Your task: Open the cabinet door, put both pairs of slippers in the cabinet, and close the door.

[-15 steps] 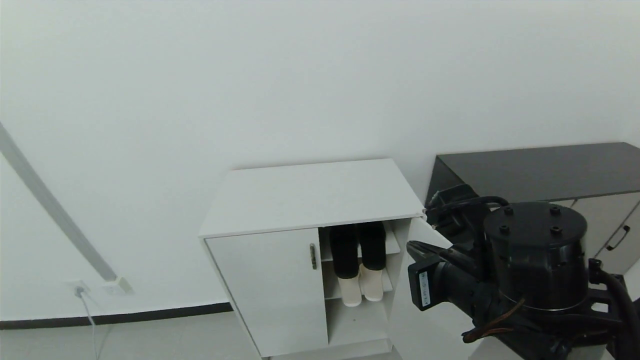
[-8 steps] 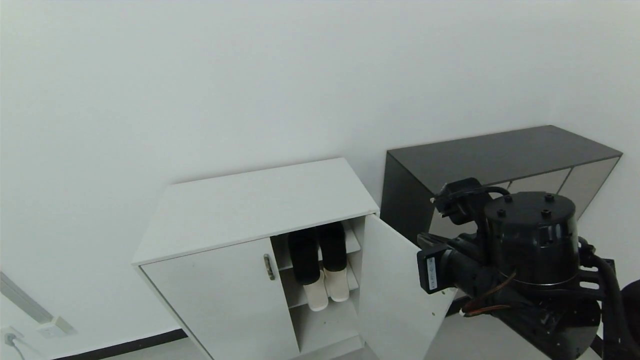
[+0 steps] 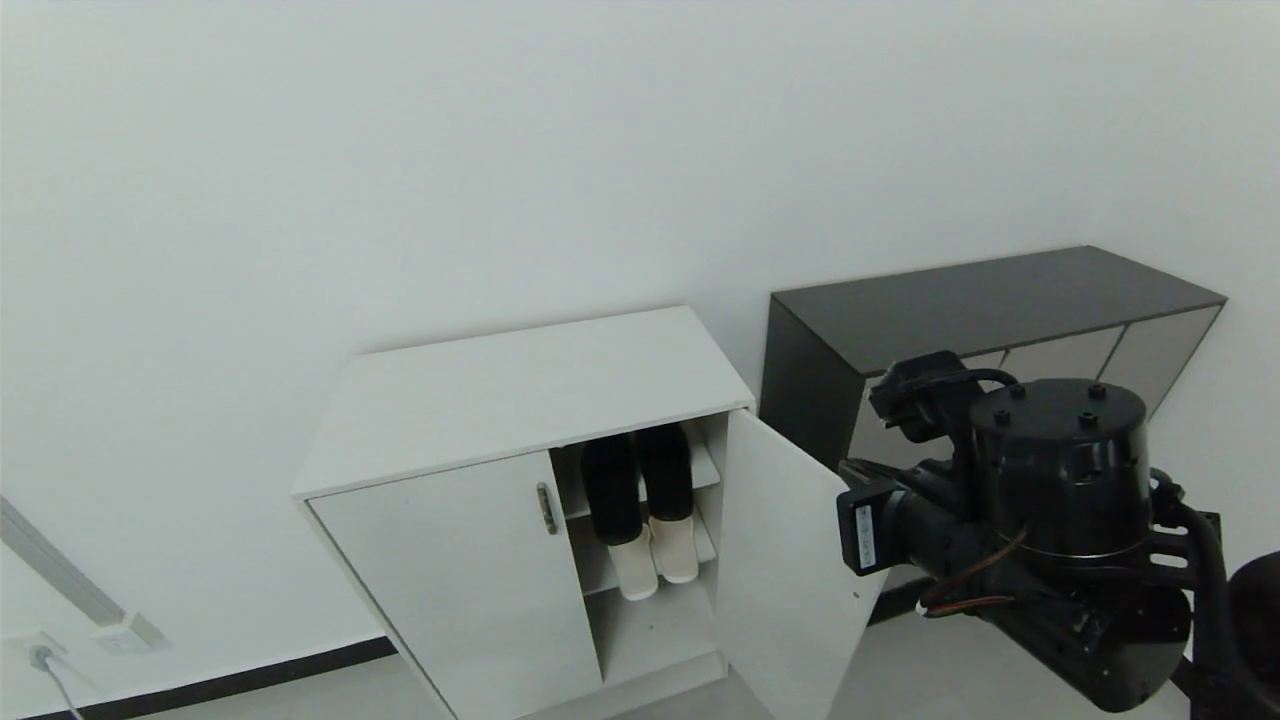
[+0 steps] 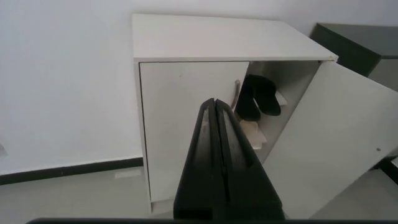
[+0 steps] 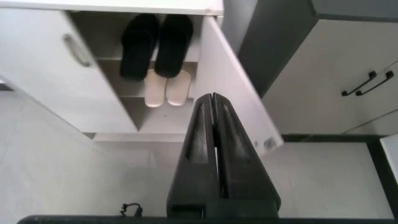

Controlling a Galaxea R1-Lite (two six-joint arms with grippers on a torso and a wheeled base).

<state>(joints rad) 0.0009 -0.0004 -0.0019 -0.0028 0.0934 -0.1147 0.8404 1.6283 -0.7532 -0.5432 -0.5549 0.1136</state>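
The white cabinet (image 3: 520, 390) stands against the wall with its left door shut and its right door (image 3: 785, 560) swung open. A black pair of slippers (image 3: 640, 480) lies on the upper shelf, a cream pair (image 3: 655, 560) on the shelf below. My right arm (image 3: 1050, 500) hangs just right of the open door. In the right wrist view my right gripper (image 5: 213, 96) is shut and empty, short of the black slippers (image 5: 155, 43) and cream slippers (image 5: 166, 87). My left gripper (image 4: 214, 101) is shut and empty, facing the shut door, with the black slippers (image 4: 258, 99) beyond.
A dark-topped cabinet (image 3: 980, 300) with grey doors stands right of the white one, close behind the open door. A metal handle (image 3: 545, 508) sits on the shut door. Wall sockets (image 3: 120, 635) and a cable are low at the left. Grey floor lies in front.
The whole head view has shifted, so the camera has moved. The door stays open and both pairs of slippers stay on their shelves.
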